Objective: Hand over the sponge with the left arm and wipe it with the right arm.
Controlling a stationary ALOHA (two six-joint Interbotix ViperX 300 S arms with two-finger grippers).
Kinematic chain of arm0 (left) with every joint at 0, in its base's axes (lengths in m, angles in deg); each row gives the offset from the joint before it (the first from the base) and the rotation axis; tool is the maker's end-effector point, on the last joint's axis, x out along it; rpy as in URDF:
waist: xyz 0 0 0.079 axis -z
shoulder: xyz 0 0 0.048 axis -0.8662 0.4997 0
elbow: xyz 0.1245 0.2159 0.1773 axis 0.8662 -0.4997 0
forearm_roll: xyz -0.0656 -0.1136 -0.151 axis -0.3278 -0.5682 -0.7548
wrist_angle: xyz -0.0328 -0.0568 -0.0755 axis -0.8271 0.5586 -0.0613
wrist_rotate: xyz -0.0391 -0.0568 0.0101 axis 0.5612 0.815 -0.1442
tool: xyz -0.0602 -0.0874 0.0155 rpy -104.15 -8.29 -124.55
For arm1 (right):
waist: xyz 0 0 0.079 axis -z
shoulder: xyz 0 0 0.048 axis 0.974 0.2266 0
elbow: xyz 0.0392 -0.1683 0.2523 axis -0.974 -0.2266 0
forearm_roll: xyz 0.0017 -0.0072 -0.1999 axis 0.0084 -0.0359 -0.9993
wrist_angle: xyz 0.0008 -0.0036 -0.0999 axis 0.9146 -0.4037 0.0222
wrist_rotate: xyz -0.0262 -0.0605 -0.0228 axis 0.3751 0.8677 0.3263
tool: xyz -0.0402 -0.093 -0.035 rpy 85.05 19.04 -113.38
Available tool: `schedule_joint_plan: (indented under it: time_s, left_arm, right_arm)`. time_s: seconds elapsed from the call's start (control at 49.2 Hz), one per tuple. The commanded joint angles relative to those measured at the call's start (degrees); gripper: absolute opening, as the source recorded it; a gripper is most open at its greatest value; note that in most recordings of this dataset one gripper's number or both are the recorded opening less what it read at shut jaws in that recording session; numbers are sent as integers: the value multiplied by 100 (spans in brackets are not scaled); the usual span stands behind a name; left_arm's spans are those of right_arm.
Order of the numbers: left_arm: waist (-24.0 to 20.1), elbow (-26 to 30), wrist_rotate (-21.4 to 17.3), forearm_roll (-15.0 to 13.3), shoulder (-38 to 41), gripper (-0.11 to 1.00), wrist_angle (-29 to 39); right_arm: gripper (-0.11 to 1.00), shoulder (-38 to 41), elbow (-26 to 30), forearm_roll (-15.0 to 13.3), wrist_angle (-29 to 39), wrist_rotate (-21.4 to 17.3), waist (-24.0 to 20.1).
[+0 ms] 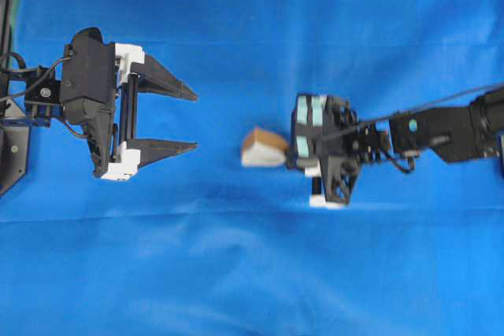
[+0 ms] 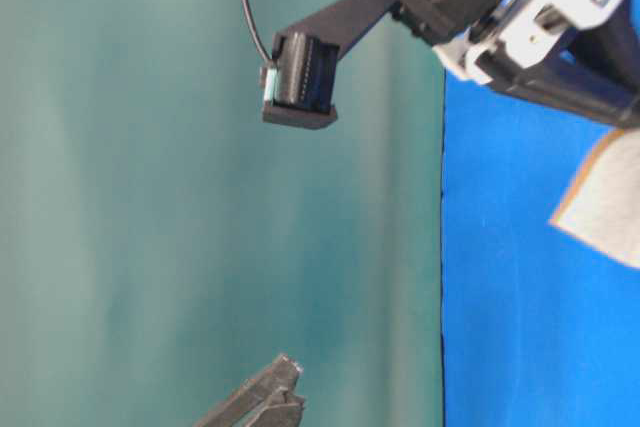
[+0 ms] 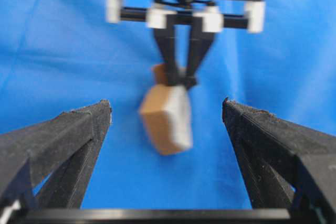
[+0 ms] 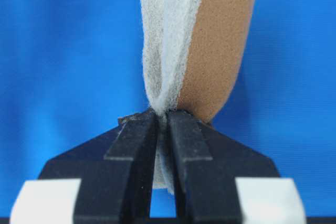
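Sponge (image 4: pixel 197 51) pinched in right end effector (image 4: pixel 164 121), wiping across cloth (image 1: pixel 236 273), left end effector (image 1: pixel 189 120) wide, apart.

Setting: a robot test bench, lab-type. Evidence: my work surface is one blue cloth (image 1: pixel 236 273), creased, covering the whole table, with nothing domestic on it. Behind it hangs a plain teal backdrop (image 2: pixel 150 197), seen from the table-level view. My two black arms sit fixed at opposite ends, exposed cables (image 1: pixel 24 76) looping off the left one. Cameras ride on both my wrists. Lighting is even and flat, as indoors.
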State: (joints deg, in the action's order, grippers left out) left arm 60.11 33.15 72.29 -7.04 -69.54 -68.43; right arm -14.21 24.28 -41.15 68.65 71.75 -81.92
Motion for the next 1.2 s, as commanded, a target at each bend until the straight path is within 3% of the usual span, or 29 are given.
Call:
schedule_joint_plan:
  time_s: [0.0, 0.163, 0.325, 0.609, 0.792, 0.975, 1.178]
  left_arm:
    - [9, 79, -9, 0, -26, 91, -53]
    - [9, 88, -9, 0, -18, 91, -53]
    - [18, 79, 9, 0, -18, 91, -53]
    - [97, 88, 9, 0, -9, 91, -53]
    - [123, 88, 18, 0, 9, 91, -53]
    - [123, 97, 18, 0, 9, 91, -62]
    - [123, 88, 9, 0, 9, 91, -62]
  right_arm:
    - [12, -141, 53, 26, 62, -123, -387]
    - [12, -141, 53, -18, 70, -123, -316]
    - [12, -149, 26, -132, 114, -35, 149]
    - [12, -229, 62, -896, 316, 167, 1767]
    - [12, -237, 149, -1248, 272, 220, 2417]
    - [12, -237, 167, -1301, 237, 220, 2514]
    - [12, -237, 105, -1239, 246, 97, 2083]
